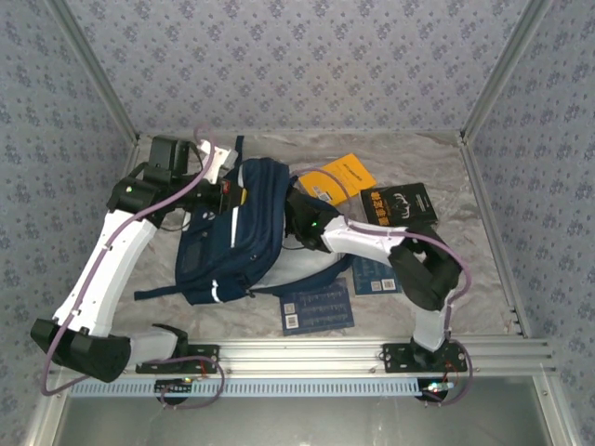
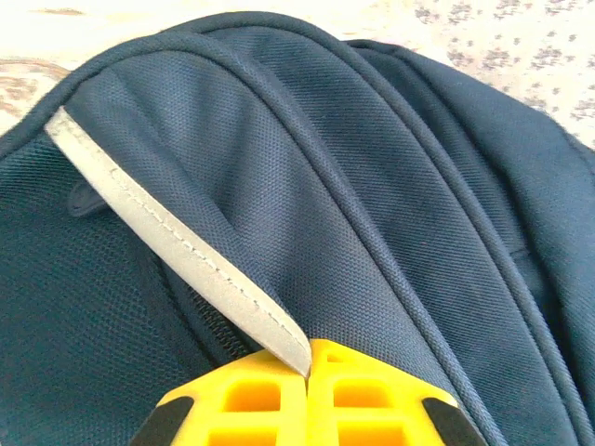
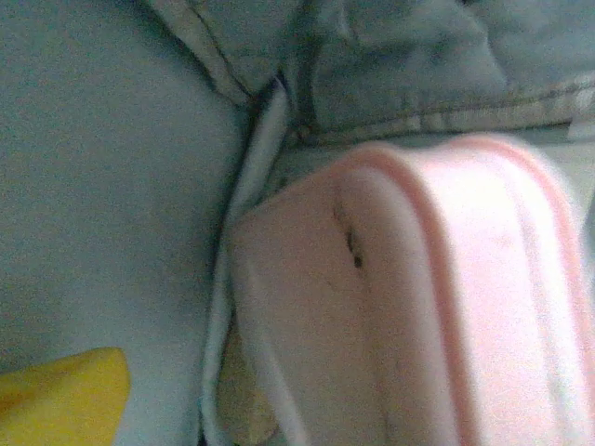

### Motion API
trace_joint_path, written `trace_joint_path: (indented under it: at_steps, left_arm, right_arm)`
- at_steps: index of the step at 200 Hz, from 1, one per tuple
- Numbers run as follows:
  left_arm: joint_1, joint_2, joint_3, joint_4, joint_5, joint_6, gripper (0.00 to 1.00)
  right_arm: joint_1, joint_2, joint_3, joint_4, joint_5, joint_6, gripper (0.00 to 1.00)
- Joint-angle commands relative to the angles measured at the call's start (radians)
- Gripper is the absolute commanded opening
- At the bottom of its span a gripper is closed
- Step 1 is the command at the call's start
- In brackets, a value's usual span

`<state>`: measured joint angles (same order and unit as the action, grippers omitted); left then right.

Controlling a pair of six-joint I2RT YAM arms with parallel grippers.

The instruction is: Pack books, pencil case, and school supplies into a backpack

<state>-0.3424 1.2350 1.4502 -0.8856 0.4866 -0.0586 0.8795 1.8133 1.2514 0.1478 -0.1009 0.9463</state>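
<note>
On the near side of the right fingers, a dark blue book and a second blue book lie flat on the worktop. The navy backpack, white-striped, lies between the arms. The right fingers enter its side and stand wide. Near one yellow fingertip, among fabric folds, sits a blurred pale pinkish item. The left fingers pinch a grey-white stripe on the backpack. Beyond the right fingers lie the orange book and the black book.

robotics lab test booth: aluminium frame post, patterned backdrop walls, left arm and right arm bolted to a slotted rail.
</note>
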Motion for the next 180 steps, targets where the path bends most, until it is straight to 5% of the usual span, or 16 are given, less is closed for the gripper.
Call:
trace_joint_path:
  at_steps: [1, 30, 57, 98, 136, 180]
  left_arm:
    - [0.003, -0.050, 0.073, 0.030, -0.147, 0.030, 0.00]
    - [0.004, -0.052, 0.091, -0.004, -0.411, 0.023, 0.00]
    - [0.003, -0.056, 0.078, -0.001, -0.495, 0.038, 0.00]
    - [-0.021, -0.064, 0.045, 0.013, -0.625, 0.102, 0.00]
    - [-0.193, -0.091, -0.067, 0.086, -1.035, 0.350, 0.00]
    - [-0.214, -0.112, -0.159, 0.139, -1.082, 0.429, 0.00]
  right_arm:
    - [0.009, -0.150, -0.021, -0.068, 0.058, -0.119, 1.00]
    - [0.033, -0.235, 0.006, -0.298, 0.249, -0.272, 1.00]
    - [0.047, -0.353, -0.081, -0.289, 0.357, -0.308, 1.00]
    - [-0.019, -0.527, -0.280, -0.113, 0.215, -0.355, 1.00]
    - [-0.038, -0.609, -0.292, -0.229, 0.271, -0.388, 1.00]
    - [-0.055, -0.624, -0.305, -0.336, 0.254, -0.406, 0.94]
